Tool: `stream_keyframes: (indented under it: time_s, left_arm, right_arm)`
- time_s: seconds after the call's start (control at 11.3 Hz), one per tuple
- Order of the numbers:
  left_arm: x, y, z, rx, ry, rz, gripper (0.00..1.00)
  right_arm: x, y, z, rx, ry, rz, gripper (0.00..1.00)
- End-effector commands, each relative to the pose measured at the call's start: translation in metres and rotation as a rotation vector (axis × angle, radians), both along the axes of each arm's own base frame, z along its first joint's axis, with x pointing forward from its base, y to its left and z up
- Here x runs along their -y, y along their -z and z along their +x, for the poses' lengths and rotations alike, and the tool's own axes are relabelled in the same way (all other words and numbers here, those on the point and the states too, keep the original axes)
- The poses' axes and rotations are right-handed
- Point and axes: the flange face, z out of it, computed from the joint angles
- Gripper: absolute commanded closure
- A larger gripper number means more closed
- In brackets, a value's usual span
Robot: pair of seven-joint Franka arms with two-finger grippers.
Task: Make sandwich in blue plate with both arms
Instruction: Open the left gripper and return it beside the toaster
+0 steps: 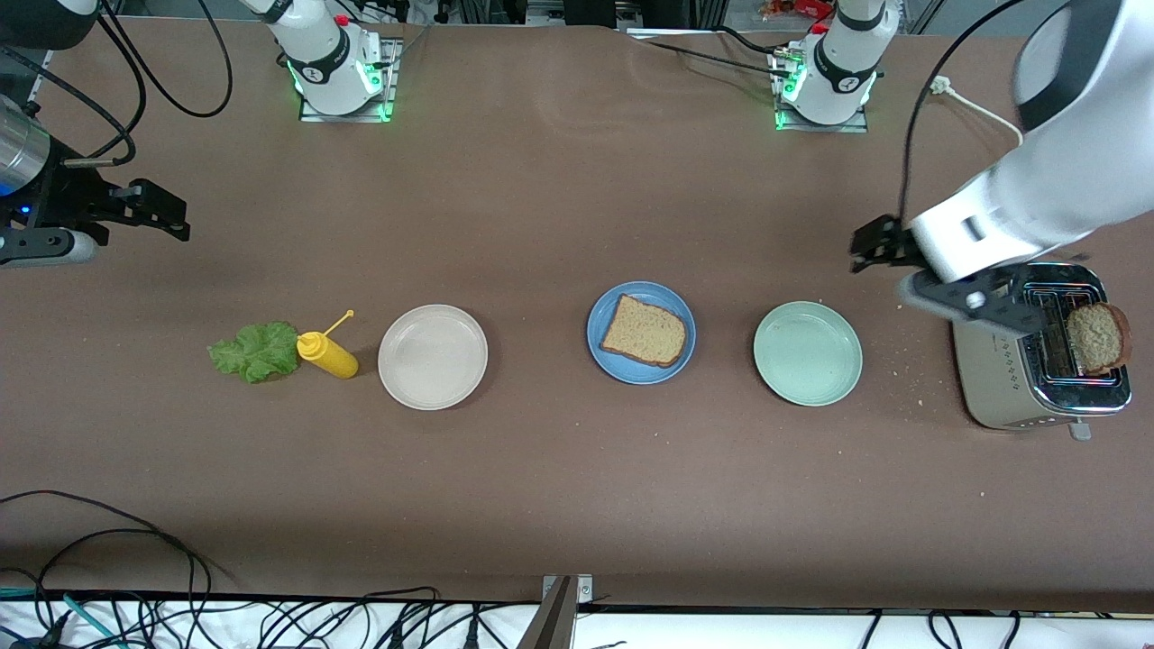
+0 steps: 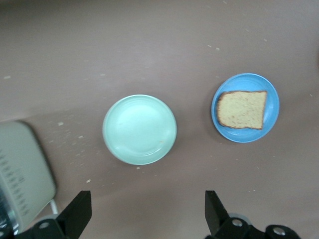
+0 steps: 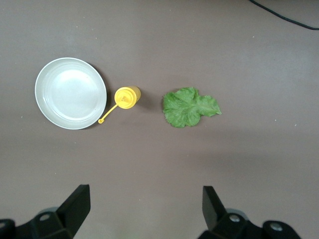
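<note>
- Brown toasted bread lies flat in the blue plate, mid-desk between the beige plate and the green plate; both of those hold nothing.
- A second slice stands upright in the toaster at the left arm's end; judged stiff, light and crumbly, best pinched across its exposed top edge.
- Lettuce lies on the desk beside the yellow bottle, at the right arm's end; judged limp and tear-prone, best taken at the thick middle.
- Left gripper hovers near the toaster, fingers spread, empty.
- Right gripper hangs above the desk near the lettuce, fingers spread, empty.
</note>
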Motion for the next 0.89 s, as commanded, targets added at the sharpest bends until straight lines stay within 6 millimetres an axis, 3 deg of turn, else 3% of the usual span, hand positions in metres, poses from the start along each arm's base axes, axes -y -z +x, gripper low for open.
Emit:
stream_keyframes:
  time_s: [0.0, 0.09, 0.27, 0.36, 0.53, 0.8]
  left_arm:
    - [-0.033, -0.02, -0.044, 0.022, -0.07, 0.071, 0.0]
    - [-0.036, -0.017, -0.053, 0.032, -0.069, 0.078, 0.0]
    - [-0.048, -0.01, -0.068, 0.015, -0.1, 0.093, 0.0]
    - [-0.058, -0.01, -0.066, 0.011, -0.114, 0.093, 0.0]
    - [-0.058, -0.01, -0.053, 0.015, -0.116, 0.082, 0.0]
    - [-0.059, -0.009, -0.052, 0.011, -0.119, 0.079, 0.0]
  right_arm:
    - [0.006, -0.004, 0.001, 0.0, -0.006, -0.006, 0.0]
    - [0.006, -0.004, 0.001, 0.0, -0.005, -0.007, 0.0]
    - [-0.04, -0.013, -0.001, 0.028, -0.053, -0.096, 0.0]
    - [-0.038, -0.013, -0.001, 0.029, -0.039, -0.095, 0.0]
    - [-0.031, -0.012, 0.0, 0.025, -0.021, -0.08, 0.0]
    - [0.01, -0.013, 0.003, 0.013, 0.092, 0.087, 0.0]
